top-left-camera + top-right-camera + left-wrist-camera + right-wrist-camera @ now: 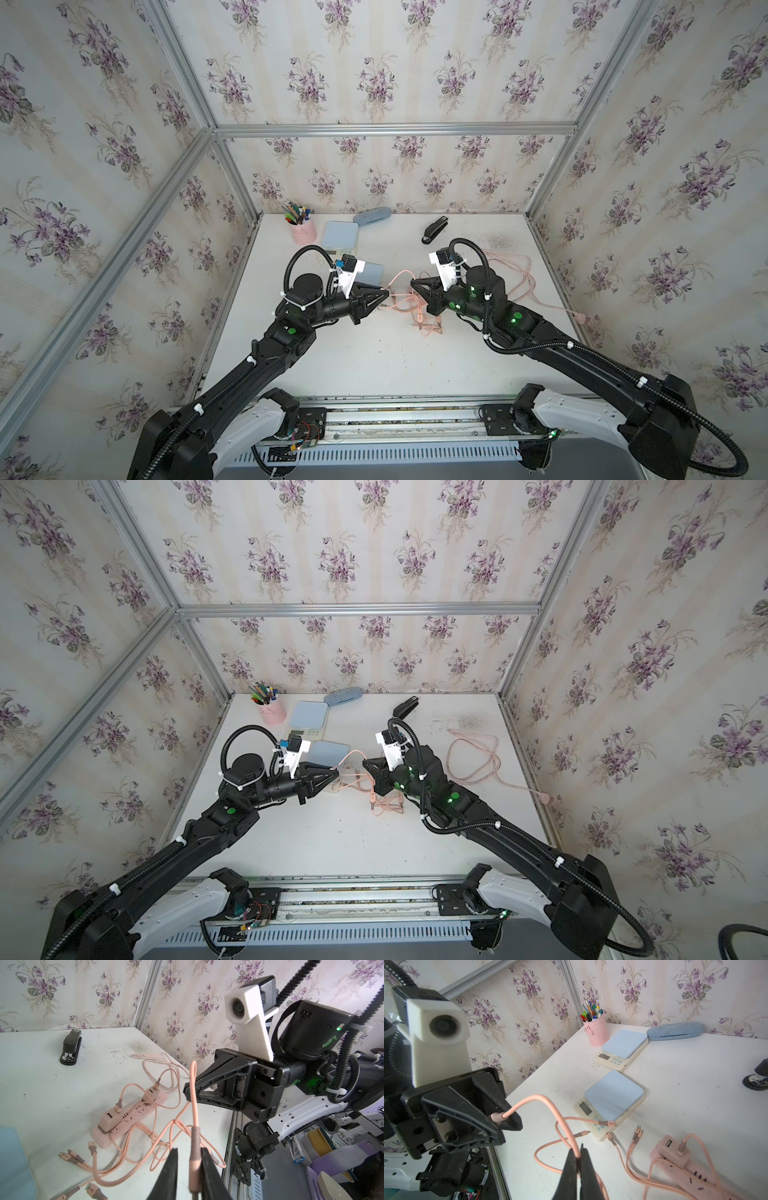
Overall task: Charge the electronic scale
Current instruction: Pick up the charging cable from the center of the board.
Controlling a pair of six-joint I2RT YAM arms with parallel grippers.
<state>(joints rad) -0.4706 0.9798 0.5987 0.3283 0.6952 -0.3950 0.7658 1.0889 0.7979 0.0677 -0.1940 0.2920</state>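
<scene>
Step in hand: both arms are holding one charging cable in the air over mid-table. I judge this to be a re-grip of its plug before taking it to a scale.
Left gripper: the fingers are pinching the plug body. The right wrist view is showing it clamped at the tips, though the left wrist view is leaving a sliver of gap on one side.
Right gripper: the fingers are pressing together on the cord, a short loop away from the plug.
Plug heading: the metal tip seems to be pointing back toward the left wrist, not outward.
Near scale: sitting on the table just beside the left gripper and probably the target. A far scale is standing by the pen cup.
Port: two loose ends are lying against the near scale's edge; I cannot tell whether either is seated.
Doing it well: the right gripper should be keeping its anchor while the left is turning the plug tip-outward. It should be gripping the body, and leaving enough slack that the power strip is not dragging.
</scene>
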